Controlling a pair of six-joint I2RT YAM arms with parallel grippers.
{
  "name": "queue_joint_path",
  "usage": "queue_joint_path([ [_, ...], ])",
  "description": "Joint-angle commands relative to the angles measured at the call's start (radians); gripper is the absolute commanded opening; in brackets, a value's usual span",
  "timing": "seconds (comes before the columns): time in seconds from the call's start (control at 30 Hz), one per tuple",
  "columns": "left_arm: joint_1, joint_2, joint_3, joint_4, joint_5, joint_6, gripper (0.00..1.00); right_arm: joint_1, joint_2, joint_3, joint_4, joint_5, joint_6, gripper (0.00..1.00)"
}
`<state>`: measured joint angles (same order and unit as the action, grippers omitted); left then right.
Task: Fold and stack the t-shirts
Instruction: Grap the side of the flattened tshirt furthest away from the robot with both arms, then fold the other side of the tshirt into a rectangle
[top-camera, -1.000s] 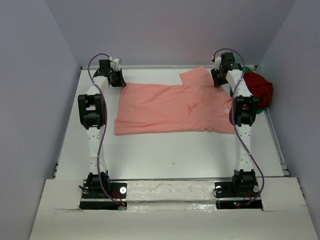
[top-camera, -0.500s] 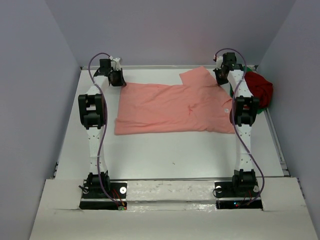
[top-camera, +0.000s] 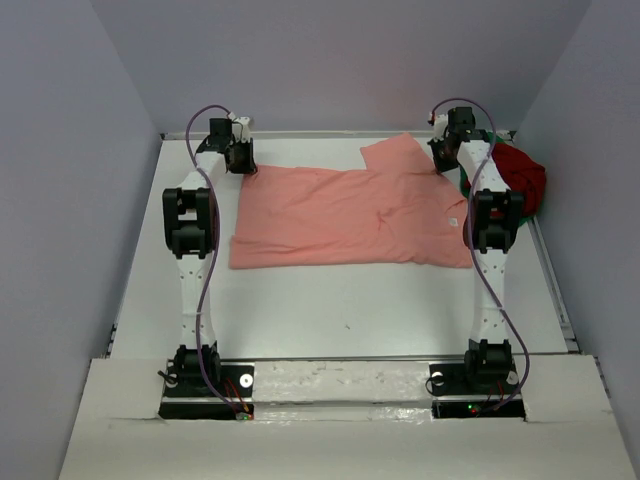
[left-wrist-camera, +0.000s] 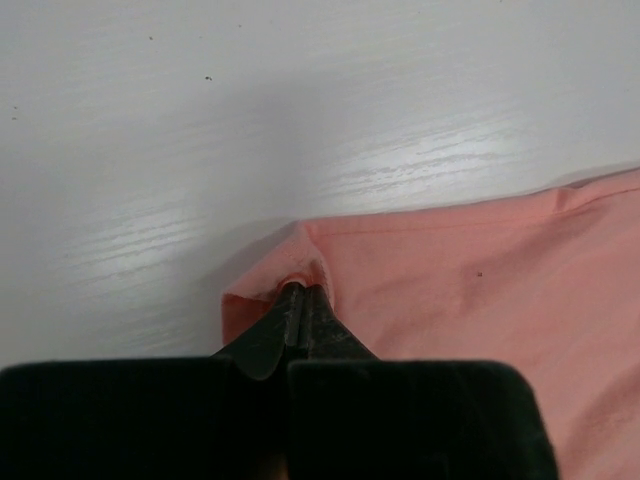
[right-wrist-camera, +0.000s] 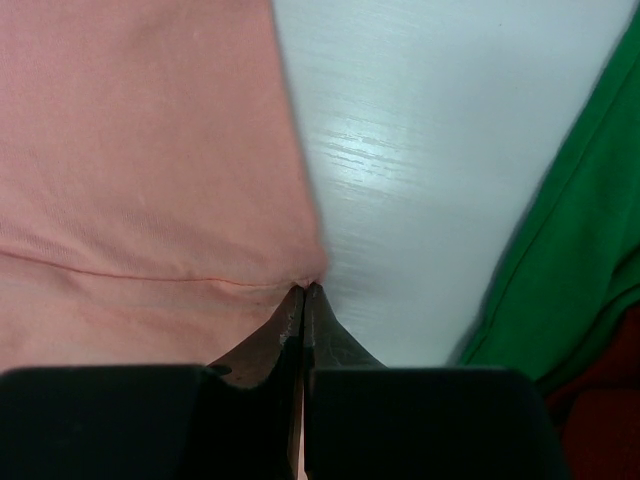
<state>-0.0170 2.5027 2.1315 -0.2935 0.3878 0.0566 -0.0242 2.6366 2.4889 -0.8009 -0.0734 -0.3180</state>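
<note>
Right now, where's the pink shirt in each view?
Top external: salmon-pink t-shirt spread flat mid-table, between both arms.
Left wrist: lower right, corner pinched in the left gripper.
Right wrist: left half, edge pinched in the right gripper.
Shared landmark: white table.

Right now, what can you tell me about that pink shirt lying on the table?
The salmon-pink t-shirt is soft plain cloth, short-sleeved, spread nearly flat and sideways on the white table, one sleeve pointing to the far edge. The left gripper is shut on its far left corner, bunching the cloth there, and the right gripper is shut on its far right edge. A strip of bare table separates it from the green shirt beside it.
</note>
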Motion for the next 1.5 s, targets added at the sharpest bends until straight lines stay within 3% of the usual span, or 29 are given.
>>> queue_joint_path([
  [0.0,-0.006,-0.139,-0.045,0.005,-0.038,0.035,0.0,-0.01,-0.101,-0.01,0.025,-0.017,-0.015,0.0],
  [0.4,-0.009,-0.268,-0.194,0.076,-0.147,0.08,0.0,-0.01,-0.144,-0.044,0.025,-0.023,-0.026,0.0],
  [1.47,0.038,-0.418,-0.278,0.005,-0.115,0.126,0.0,-0.01,-0.299,-0.206,0.068,0.055,-0.087,0.0],
])
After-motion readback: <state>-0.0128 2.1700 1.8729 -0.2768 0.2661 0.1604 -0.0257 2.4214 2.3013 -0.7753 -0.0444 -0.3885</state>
